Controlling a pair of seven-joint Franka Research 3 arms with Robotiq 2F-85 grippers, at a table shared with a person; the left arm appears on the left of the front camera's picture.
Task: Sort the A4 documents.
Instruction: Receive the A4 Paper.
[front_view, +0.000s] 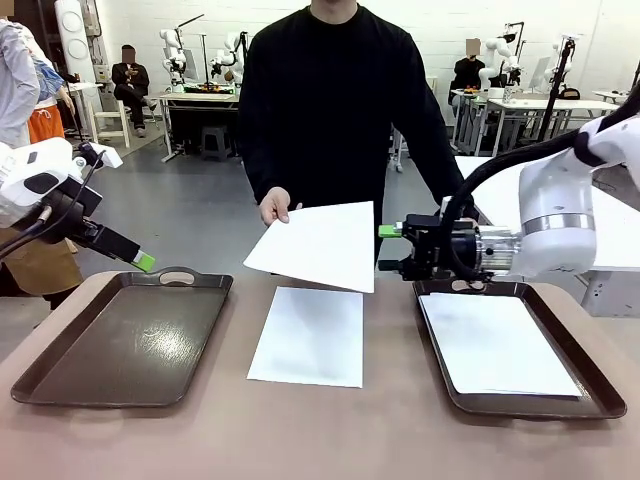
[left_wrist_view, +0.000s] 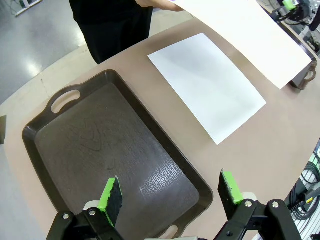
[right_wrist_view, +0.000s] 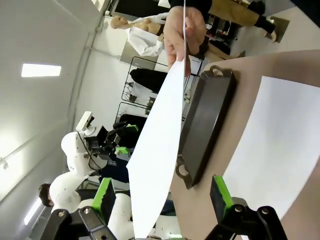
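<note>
White sheet (front_view: 315, 243) tilted in person's hand (front_view: 274, 206) over bench (front_view: 200, 440); my right pincer (front_view: 388, 248) spread wide, just right of it. Left pincer (left_wrist_view: 172, 192) wide over left tray (left_wrist_view: 75, 145).

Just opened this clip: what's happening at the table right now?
A person's hand holds one sheet out above the table, its edge reaching the right claw, which is open and not gripping it. A second sheet lies flat between the two trays. The right tray already holds paper; the left tray has none in it, and the open left claw hovers over it.
</note>
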